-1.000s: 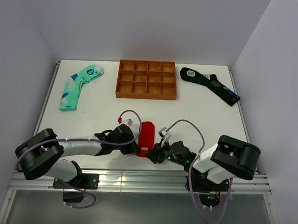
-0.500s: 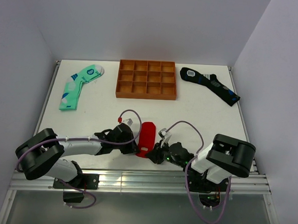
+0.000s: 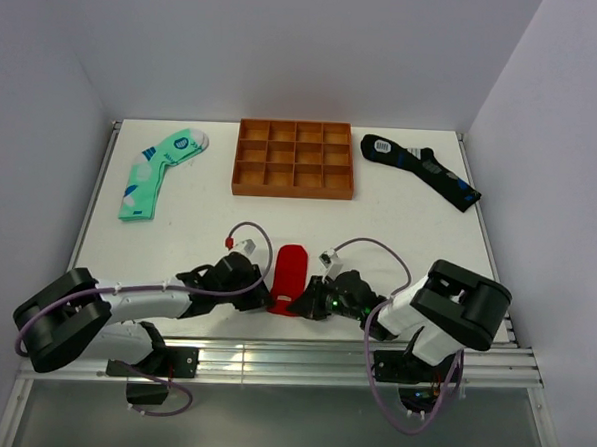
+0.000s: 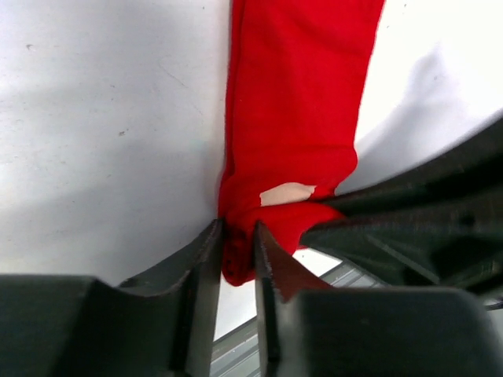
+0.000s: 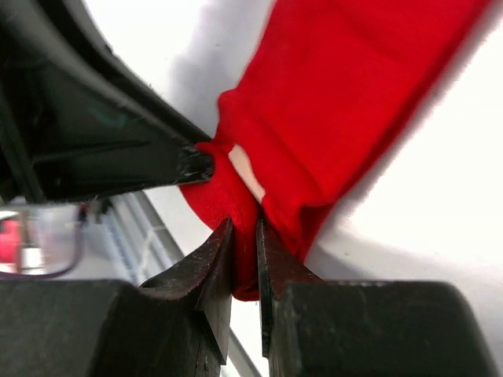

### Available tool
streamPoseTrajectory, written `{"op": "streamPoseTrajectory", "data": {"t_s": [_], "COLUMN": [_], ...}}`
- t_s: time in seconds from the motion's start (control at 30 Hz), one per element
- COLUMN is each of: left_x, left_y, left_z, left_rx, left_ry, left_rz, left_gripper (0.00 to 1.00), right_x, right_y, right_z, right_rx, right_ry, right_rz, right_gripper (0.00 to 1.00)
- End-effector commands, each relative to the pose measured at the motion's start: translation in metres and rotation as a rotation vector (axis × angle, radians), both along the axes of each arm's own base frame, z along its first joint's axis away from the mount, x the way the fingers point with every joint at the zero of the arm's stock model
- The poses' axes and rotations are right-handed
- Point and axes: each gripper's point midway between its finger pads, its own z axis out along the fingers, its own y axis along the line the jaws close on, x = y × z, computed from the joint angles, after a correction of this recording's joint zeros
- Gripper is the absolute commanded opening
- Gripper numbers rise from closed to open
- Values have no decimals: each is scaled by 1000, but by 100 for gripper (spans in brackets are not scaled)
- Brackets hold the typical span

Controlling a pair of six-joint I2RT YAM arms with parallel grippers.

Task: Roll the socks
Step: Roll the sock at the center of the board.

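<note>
The red sock lies lengthwise near the table's front edge, between my two grippers. Its near end is bunched into a fold. My left gripper is at the left side of that fold; in the left wrist view its jaws are slightly open around the red sock. My right gripper pinches the same end from the right, and its jaws are shut on the red sock. The mint-green sock lies flat at the far left. The black sock with blue patches lies at the far right.
An orange-brown tray with several compartments stands at the middle back. White walls close the table on three sides. A metal rail runs along the near edge, right under both grippers.
My right gripper has moved left onto the sock's near end and shut on it. The left gripper has shifted slightly left and nearer. The sock's near end has bunched up.
</note>
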Motion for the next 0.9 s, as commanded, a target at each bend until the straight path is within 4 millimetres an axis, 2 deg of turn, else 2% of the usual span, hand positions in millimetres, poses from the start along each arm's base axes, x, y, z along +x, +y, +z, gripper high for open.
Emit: {"op": "streamPoseTrajectory", "data": {"t_s": [0.0,0.13,0.2,0.33,0.47,0.5,0.53,0.57,0.73,0.77,0.87], "left_x": [-2,3,9,8,11,8,11,11,11,13,11], "left_y": [12,15,13,15,16,20,16,17,19,16,11], "left_z": [-7,-1,9,13,21,16,27,29,31,39,42], "left_rx": [22,-37,-78,-143,-207,-204,-252,-261,-280,-308,-315], "left_ry": [-22,-81,-123,-185,-259,-271,-313,-327,-388,-416,-452], "left_rz": [19,56,72,73,72,63,62,64,53,51,13], "left_gripper": [30,39,41,44,46,47,48,48,48,47,47], "right_x": [-37,-40,-44,-50,-53,-55,-55,-56,-59,-59,-57], "right_y": [-60,-63,-66,-69,-71,-72,-73,-73,-78,-81,-82], "right_z": [-70,-79,-81,-86,-89,-89,-88,-88,-88,-88,-88], "right_rx": [-256,-312,-310,-320,-339,-347,-346,-345,-348,-349,-344], "right_ry": [323,411,466,563,633,653,669,678,764,778,817], "right_rz": [-51,-56,-57,-47,-40,-32,-34,-32,-37,-47,-49], "right_gripper": [0,0,0,0,0,0,0,0,0,0,0]}}
